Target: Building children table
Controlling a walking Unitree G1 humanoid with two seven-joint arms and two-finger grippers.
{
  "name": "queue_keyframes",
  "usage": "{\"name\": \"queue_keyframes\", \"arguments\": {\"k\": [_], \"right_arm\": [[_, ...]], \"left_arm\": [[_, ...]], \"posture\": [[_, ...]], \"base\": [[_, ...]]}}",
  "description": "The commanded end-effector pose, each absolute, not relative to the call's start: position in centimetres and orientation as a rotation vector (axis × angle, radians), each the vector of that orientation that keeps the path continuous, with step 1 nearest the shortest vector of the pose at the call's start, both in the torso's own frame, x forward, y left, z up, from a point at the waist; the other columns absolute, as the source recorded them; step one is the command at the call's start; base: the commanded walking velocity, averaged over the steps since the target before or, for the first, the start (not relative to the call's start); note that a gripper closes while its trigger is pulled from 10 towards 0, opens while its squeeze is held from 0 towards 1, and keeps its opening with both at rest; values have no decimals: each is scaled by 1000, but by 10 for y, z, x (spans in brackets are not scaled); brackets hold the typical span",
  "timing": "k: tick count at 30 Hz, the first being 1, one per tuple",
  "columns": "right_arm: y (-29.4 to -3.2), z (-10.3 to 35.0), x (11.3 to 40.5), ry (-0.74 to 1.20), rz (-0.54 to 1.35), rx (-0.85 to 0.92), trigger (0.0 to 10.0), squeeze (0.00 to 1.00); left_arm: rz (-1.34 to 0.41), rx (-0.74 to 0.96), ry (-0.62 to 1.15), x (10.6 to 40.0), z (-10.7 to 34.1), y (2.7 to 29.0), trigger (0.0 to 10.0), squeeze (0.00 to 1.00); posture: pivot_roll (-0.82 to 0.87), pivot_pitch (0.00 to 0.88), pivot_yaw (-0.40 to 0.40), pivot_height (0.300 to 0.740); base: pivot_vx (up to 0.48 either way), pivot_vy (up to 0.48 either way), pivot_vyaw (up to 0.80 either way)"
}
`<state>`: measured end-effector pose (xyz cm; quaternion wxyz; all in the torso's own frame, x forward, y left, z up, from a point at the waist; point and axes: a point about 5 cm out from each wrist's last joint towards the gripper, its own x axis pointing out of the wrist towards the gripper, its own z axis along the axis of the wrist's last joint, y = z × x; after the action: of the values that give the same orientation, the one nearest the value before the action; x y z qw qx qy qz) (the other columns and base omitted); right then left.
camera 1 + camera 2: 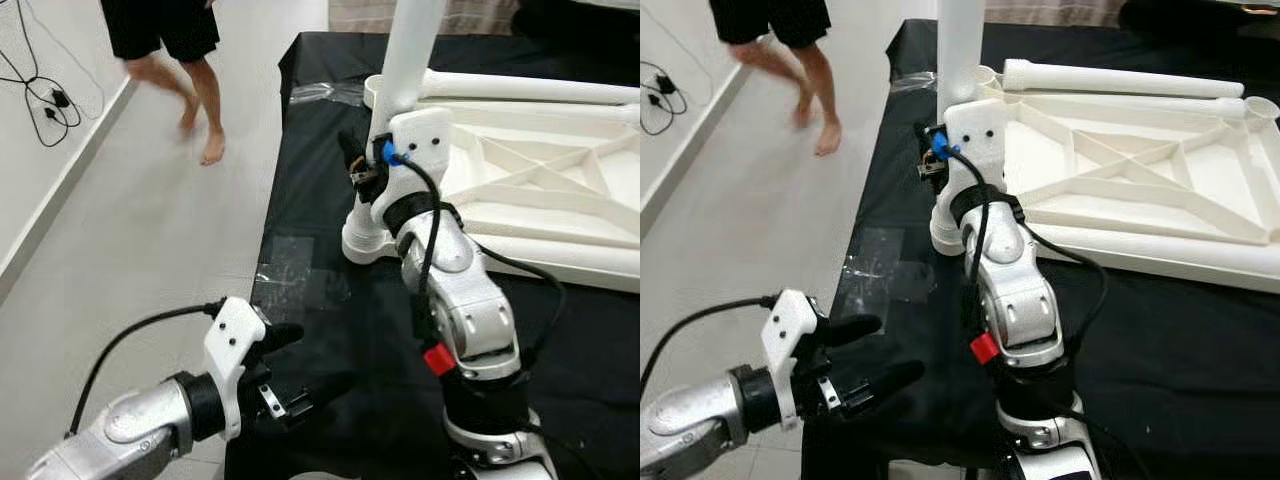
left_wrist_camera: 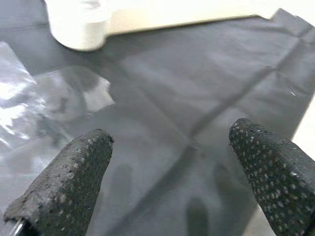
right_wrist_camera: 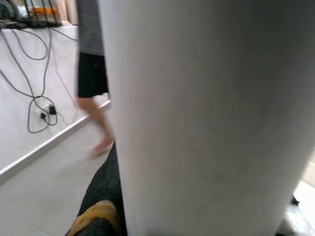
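The white children's table point(image 1: 540, 190) lies upside down on a black cloth point(image 1: 320, 190). One white leg point(image 1: 412, 50) stands upright in the near-left corner socket point(image 1: 365, 240). My right gripper point(image 1: 360, 165) is shut on this leg just above the socket; the right wrist view has the leg point(image 3: 206, 118) pressed against a black finger point(image 3: 101, 196). A second white leg point(image 1: 1120, 80) lies along the table's far edge. Low at the cloth's near-left edge, my left gripper point(image 1: 310, 365) is open and holds nothing, its fingertips point(image 2: 83, 162) above bare cloth.
A barefoot person point(image 1: 190, 60) walks on the light floor at the far left. Black cables point(image 1: 45, 100) hang on the left wall. Clear plastic film point(image 1: 290, 270) lies on the cloth between my left gripper and the socket. The cloth's left edge drops to the floor.
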<state>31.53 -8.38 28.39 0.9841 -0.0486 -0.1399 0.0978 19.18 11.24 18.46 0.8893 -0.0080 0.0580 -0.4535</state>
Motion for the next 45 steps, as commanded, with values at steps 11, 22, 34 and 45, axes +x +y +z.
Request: {"name": "queue_keyframes", "arguments": {"k": [11,22,34,45], "right_arm": [[-93,251,322,-109,101,-132,0,0],[-86,250,322,-100,120,-131,10000,0],[-79,252,319,-105,151,-129,10000,0],[-74,254,315,-116,172,-122,10000,0]], "left_arm": [[-817,-29,-342,233,294,143,10000,0],[-1158,2,-667,234,415,137,10000,0],[-1062,181,-565,278,422,117,10000,0],[-1142,131,-497,297,414,96,10000,0]], "posture": [[75,304,27,740],[78,294,31,740],[78,295,40,740],[68,294,44,740]], "base": [[0,0,0],[0,0,0],[0,0,0],[0,0,0]]}}
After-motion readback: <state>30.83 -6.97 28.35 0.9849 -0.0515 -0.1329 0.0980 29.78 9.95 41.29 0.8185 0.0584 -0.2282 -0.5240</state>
